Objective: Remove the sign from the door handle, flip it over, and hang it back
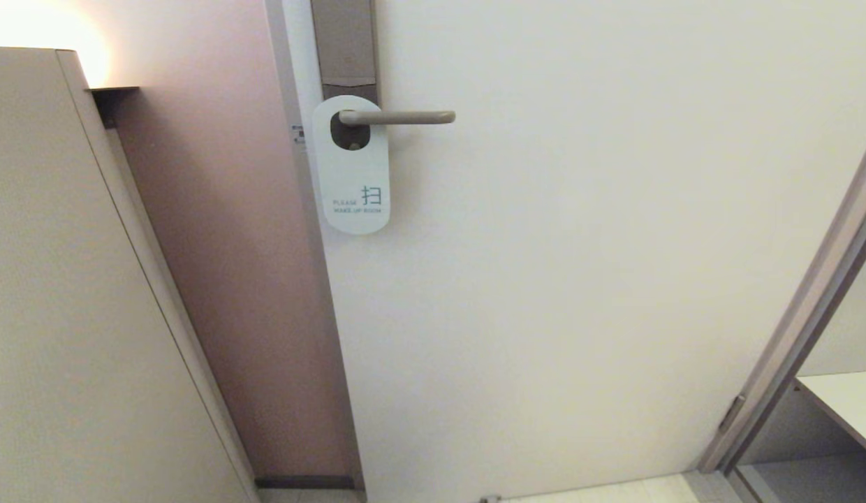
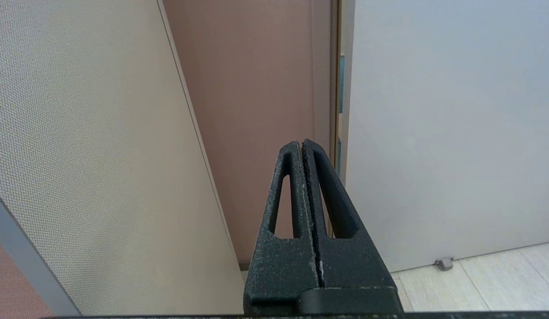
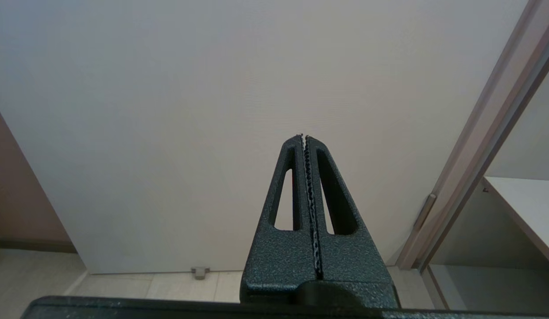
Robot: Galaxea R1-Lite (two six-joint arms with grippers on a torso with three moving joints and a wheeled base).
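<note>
Your flat white oblong sign (image 1: 352, 168) reads "PLEASE MAKE UP ROOM" in blue beside a Chinese character (white face out). It hangs by its oval hole on the slim beige-bronze lever door handle (image 1: 398, 117), well above both hands. Your left hand (image 2: 302, 144) is closed and empty near the door's edge; your right hand (image 3: 304, 138) is closed, facing the plain white door (image 1: 580, 279) above pale floor tiles (image 3: 168, 285).

Left gripper (image 2: 302, 144), right gripper (image 3: 304, 138) closed.
</note>
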